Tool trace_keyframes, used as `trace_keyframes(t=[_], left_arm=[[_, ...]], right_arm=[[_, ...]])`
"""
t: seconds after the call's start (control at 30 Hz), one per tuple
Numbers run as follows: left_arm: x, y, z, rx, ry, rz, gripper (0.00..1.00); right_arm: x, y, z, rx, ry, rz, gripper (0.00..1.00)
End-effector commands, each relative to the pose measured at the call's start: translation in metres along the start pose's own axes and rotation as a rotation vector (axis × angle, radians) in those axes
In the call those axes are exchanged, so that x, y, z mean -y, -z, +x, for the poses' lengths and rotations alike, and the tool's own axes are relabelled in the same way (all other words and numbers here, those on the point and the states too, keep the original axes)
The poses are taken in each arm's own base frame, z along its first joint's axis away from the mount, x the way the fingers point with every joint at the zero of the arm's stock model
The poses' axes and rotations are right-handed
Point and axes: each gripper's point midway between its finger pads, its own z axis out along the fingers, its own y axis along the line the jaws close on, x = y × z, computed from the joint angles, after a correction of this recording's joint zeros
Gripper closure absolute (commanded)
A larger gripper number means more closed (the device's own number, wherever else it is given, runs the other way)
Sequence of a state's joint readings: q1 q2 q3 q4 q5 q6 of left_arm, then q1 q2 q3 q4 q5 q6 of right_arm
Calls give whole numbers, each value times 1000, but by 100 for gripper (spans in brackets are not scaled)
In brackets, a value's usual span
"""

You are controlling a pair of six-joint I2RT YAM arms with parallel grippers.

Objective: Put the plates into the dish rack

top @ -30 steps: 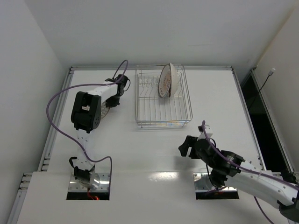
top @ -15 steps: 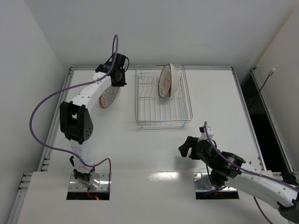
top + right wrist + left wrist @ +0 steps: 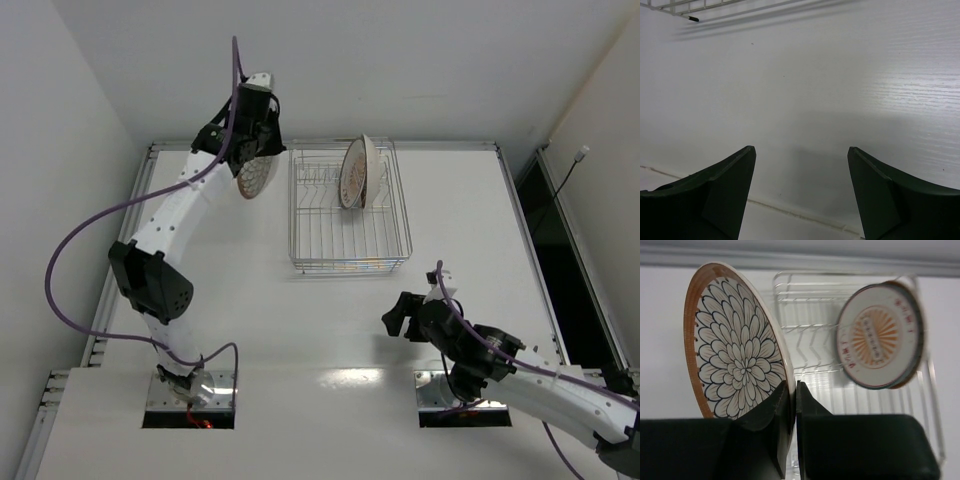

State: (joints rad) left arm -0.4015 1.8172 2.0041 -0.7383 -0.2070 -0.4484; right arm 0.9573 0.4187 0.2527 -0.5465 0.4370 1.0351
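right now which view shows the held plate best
Left wrist view: the plate is close, its petal pattern sharp. The top view shows it small, held by the left gripper; the right wrist view misses it.

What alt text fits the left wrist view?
The left pincer is shut on the lower edge of a round brown-rimmed plate with a dark-outlined petal pattern, held on edge. Behind it, a silver wire dish rack holds a white-rimmed plate with an orange sunburst centre standing upright.
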Motion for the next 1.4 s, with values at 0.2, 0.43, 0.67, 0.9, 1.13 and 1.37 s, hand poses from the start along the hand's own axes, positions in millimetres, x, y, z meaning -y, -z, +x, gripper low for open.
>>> trace_keyframes(t=[0.2,0.43,0.67,0.9,1.13,1.37], left_arm=[[132,101,-105,455,94,588,100],[177,92,-83,440,131,850,100],[195,69,-63,398,144,956,100],[186,36,-47,382,184,900,100],[172,0,-29,383,204,791,100],[167,-20,-26,415,243,728,100]], right_arm=[[-7,-3,-5,20,-44,-19,28],[-6,-3,-3,15,-40,-13,28],[-6,-3,-3,15,-40,-13,28],[-6,-4,-3,12,-46,-12,28],[-7,-4,-5,17,-49,-19,27],[-7,-4,-5,17,-49,-19,27]])
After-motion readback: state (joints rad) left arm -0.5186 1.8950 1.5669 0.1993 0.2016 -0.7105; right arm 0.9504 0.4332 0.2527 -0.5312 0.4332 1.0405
